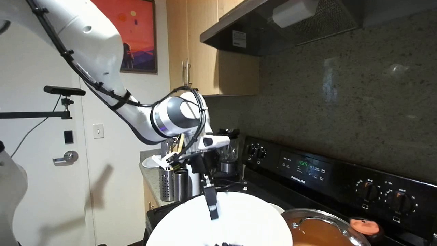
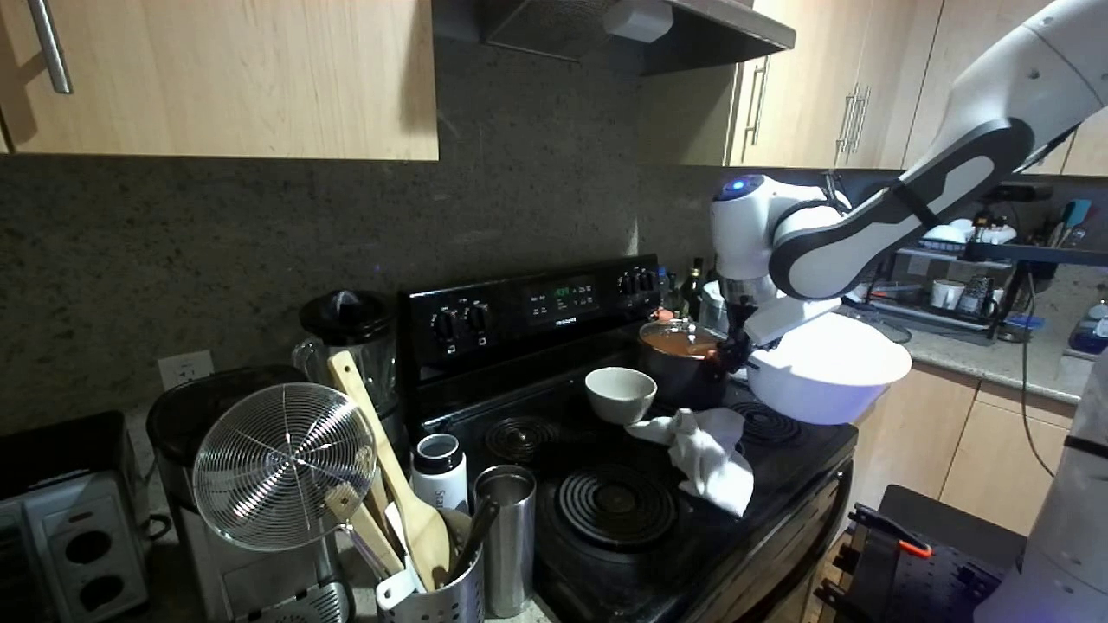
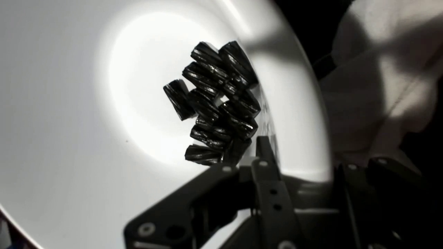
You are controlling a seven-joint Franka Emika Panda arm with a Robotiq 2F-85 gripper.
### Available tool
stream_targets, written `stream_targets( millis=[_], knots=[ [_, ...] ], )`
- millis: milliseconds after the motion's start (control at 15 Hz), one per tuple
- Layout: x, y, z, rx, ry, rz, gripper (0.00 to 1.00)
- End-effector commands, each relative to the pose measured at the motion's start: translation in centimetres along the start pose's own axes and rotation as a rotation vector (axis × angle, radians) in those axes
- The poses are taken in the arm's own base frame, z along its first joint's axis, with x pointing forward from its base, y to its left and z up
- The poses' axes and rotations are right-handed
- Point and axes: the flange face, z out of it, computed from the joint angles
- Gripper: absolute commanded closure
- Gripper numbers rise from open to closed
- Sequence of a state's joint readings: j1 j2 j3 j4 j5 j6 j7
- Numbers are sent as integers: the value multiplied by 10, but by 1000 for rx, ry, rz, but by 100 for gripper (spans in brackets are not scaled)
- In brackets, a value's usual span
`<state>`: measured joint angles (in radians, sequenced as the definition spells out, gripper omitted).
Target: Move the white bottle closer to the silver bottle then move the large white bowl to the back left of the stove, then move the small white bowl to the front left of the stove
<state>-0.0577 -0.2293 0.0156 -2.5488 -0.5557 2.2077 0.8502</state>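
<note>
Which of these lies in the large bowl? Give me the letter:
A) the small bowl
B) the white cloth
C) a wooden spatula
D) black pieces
D: the wrist view looks down into the large bowl and shows the black pieces clustered at its bottom.

White door (image 1: pixel 47 143) with lever handle (image 1: pixel 70 156); framed red picture (image 1: pixel 138 37) hung on white wall (image 1: pixel 123 171) alongside. Pale wood cabinets (image 2: pixel 216 78) flanked range hood (image 2: pixel 714 39), dark speckled backsplash (image 2: pixel 537 173) below. Soft shadows (image 1: pixel 99 188) crossed door and wall.
</note>
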Motion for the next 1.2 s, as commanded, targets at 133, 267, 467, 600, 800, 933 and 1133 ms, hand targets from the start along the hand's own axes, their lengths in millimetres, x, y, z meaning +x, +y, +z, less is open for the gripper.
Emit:
stream_targets(
  millis=[133,267,467,600,800,933,1133],
  knots=[
    [-11,-71,-129,79,277,-153,94],
    [-12,-101,-162,119,345,-198,94],
    [-9,-143,-192,175,423,-257,94],
    [-4,-166,-202,206,469,-294,94],
    [8,-202,-204,268,532,-364,94],
    [13,-226,-204,295,576,-419,94],
    [16,-261,-202,313,622,-514,94]
  ],
)
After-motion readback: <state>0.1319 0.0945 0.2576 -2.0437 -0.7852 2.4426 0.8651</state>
